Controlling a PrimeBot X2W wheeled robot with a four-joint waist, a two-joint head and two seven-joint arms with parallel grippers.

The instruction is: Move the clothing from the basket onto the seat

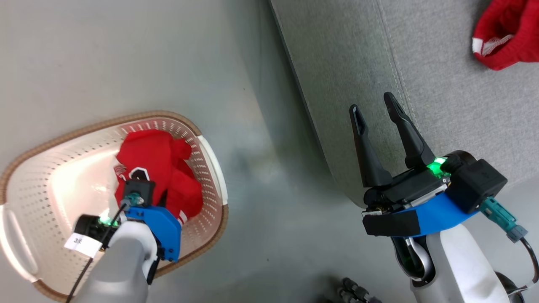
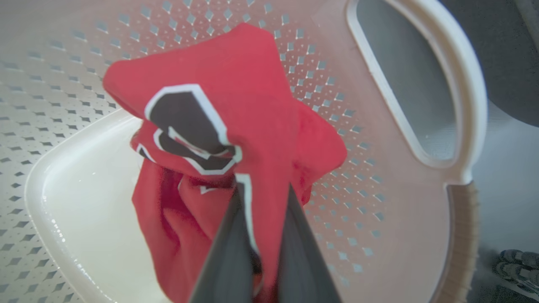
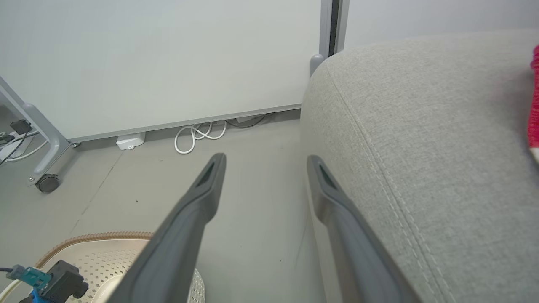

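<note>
As left hand pinches clothing, bare basket floor lies beside.

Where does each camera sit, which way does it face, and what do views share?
Head: on the robot's head, looking down at basket, floor, seat; left hand in basket, right hand open by seat.
Left wrist: looks down into the basket; its fingers pinch the garment.
Right wrist: looks low across the floor to a wall, seat alongside; open fingers.
Shared: head and right wrist both show basket, seat, second garment.

Grey forearms carry blue brackets, long black fingers.
</note>
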